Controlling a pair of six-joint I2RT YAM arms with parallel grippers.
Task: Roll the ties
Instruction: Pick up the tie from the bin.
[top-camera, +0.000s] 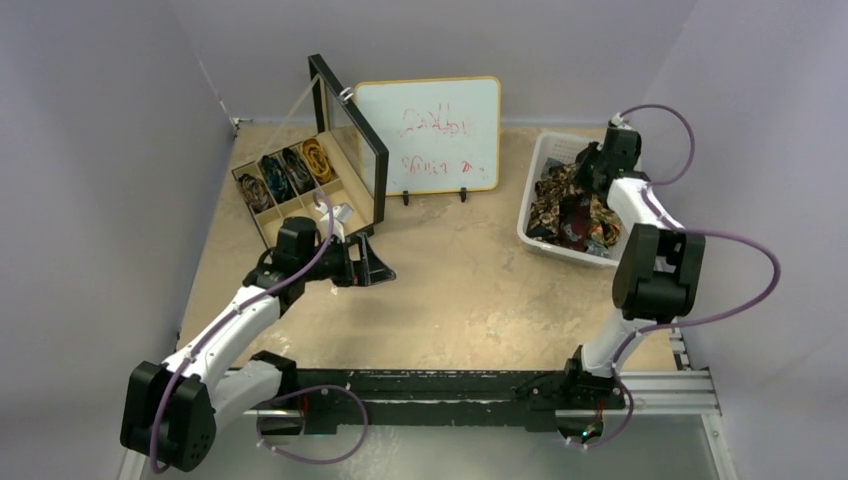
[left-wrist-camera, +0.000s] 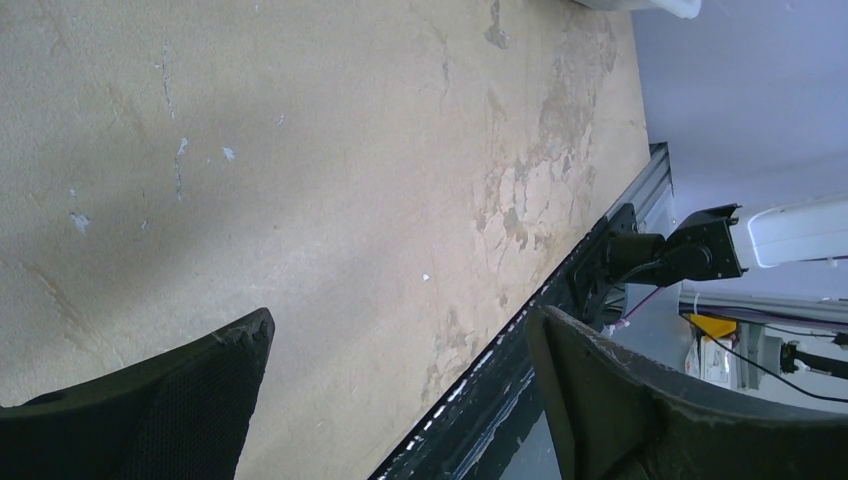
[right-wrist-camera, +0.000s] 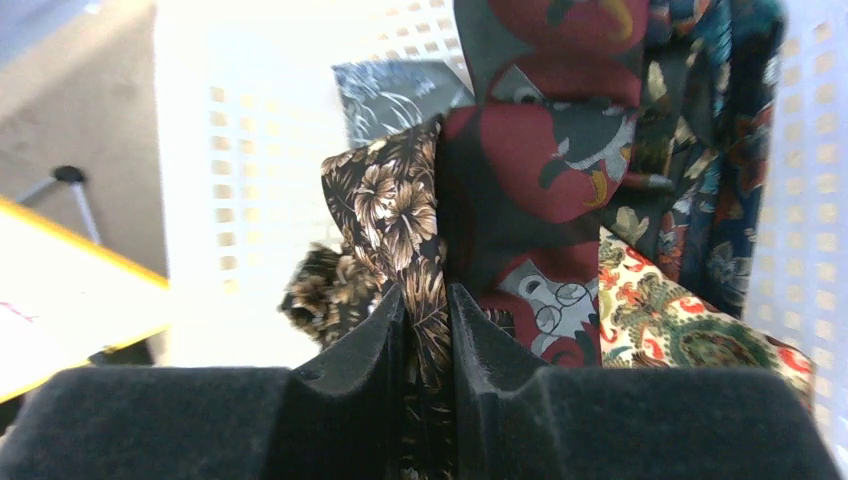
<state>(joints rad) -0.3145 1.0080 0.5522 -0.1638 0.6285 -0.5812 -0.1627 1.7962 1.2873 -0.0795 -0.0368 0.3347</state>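
Several loose ties (top-camera: 568, 208) lie piled in a white perforated basket (top-camera: 537, 185) at the back right. My right gripper (right-wrist-camera: 425, 305) is down in that basket, shut on a brown-gold leaf-patterned tie (right-wrist-camera: 395, 210); a dark red tie (right-wrist-camera: 535, 170), a blue tie (right-wrist-camera: 725, 150) and a cream paisley tie (right-wrist-camera: 680, 320) lie beside it. Several rolled ties (top-camera: 288, 170) sit in the compartments of a divided box (top-camera: 262, 213) at the back left. My left gripper (top-camera: 375, 268) hangs open and empty above the bare table, in front of the box; it also shows in the left wrist view (left-wrist-camera: 400, 330).
The divided box has a black-framed glass lid (top-camera: 350, 140) standing open. A small whiteboard (top-camera: 430, 135) with red scribbles stands on an easel at the back centre. A black rail (top-camera: 450, 385) runs along the table's near edge.
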